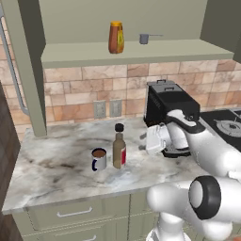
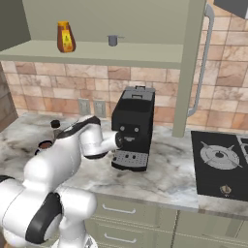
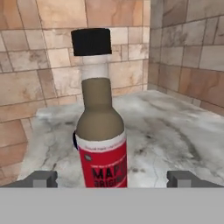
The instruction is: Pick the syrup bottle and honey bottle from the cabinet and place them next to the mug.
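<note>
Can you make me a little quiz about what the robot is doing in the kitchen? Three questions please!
1. True or false: the honey bottle stands on the cabinet shelf.
2. What stands right beside the syrup bottle on the counter? A) the mug B) the coffee machine C) the grey measuring cup
3. Fill in: in the hand view, the gripper fingertips sit wide apart on either side of the syrup bottle, so the gripper is ____.

Key: 1 true. 2 A. 3 open.
</note>
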